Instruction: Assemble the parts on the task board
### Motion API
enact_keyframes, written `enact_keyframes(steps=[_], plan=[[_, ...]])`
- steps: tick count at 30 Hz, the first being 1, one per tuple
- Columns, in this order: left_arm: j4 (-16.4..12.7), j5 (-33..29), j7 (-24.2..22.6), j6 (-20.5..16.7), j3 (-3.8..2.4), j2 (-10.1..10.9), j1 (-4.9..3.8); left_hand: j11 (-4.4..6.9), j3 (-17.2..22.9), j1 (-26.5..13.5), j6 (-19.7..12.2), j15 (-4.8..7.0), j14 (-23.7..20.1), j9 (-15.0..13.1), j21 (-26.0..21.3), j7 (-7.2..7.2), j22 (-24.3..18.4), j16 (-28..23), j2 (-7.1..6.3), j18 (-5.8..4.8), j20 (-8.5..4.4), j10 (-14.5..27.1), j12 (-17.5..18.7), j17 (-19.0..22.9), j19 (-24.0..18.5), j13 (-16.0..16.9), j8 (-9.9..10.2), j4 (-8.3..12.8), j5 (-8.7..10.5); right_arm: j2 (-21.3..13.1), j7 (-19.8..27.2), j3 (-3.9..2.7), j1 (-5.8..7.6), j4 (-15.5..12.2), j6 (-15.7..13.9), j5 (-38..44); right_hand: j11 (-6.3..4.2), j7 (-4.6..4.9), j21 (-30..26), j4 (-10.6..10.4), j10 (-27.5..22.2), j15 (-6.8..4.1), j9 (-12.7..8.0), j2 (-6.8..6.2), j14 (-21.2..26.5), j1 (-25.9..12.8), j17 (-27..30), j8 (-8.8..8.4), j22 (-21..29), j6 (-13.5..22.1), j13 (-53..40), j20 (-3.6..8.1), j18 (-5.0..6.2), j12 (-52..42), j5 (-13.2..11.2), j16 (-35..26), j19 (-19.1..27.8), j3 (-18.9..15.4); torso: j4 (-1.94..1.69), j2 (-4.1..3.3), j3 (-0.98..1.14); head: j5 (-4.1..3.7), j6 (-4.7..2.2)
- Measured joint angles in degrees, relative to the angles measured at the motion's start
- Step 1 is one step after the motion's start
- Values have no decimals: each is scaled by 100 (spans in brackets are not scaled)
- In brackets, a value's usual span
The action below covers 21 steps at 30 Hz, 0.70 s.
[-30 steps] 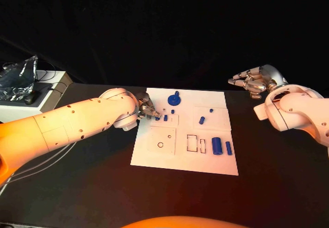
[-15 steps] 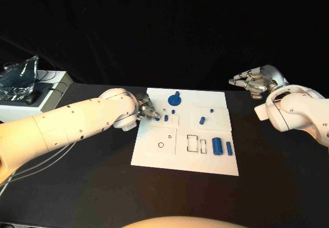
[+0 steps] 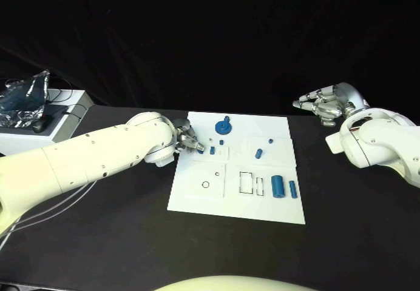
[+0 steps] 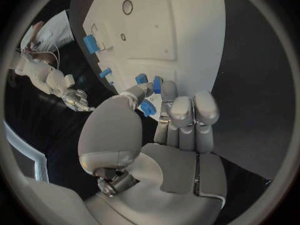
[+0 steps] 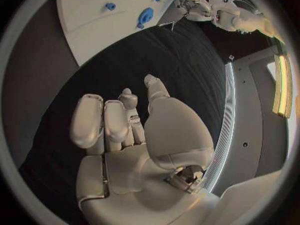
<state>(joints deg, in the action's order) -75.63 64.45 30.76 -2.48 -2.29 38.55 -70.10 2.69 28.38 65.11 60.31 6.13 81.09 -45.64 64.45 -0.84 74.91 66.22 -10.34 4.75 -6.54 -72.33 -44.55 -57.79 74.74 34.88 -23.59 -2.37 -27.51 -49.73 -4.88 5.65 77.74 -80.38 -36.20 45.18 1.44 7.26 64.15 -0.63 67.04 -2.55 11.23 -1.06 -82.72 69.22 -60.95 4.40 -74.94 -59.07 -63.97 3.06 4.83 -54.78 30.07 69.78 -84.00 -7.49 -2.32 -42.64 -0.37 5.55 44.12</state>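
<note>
Peg (image 4: 147,108), small blue part, pinched in left hand (image 3: 186,141) fingertips at task board (image 3: 203,195) far left edge. Prob light, rigid, slick plastic; best gripped across sides. Right hand (image 3: 326,103) off board, curled loosely, holding nothing.

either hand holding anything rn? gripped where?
Left hand pinches a small blue part between its fingertips at the task board's left edge; which end, can't tell. Right hand holds nothing.

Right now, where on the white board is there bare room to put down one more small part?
Free: the task board strip along its near edge, below the outlined slots. Crowded: the far half, around the round blue part, the small pegs and the left hand.
</note>
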Motion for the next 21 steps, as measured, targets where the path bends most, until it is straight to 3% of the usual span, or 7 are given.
enact_keyframes(steps=[21], plan=[[88, 105, -2, -13, -4, -35, 5, -1, 17, 0, -9, 0, 0, 12, -3, -9, 0, 0, 0, 0, 21, -2, 0, 0, 21, -1, -14, -17, 1, -7, 1, 0, 0, -6, 0, 2, 2, -1, 0, 0, 2, 0, 0, 0, 0, 0, 0, 0, 1, 1, 0, 0, 0, 0, 0, 0, 0, 0, 3, -5, 4, -4, 19]])
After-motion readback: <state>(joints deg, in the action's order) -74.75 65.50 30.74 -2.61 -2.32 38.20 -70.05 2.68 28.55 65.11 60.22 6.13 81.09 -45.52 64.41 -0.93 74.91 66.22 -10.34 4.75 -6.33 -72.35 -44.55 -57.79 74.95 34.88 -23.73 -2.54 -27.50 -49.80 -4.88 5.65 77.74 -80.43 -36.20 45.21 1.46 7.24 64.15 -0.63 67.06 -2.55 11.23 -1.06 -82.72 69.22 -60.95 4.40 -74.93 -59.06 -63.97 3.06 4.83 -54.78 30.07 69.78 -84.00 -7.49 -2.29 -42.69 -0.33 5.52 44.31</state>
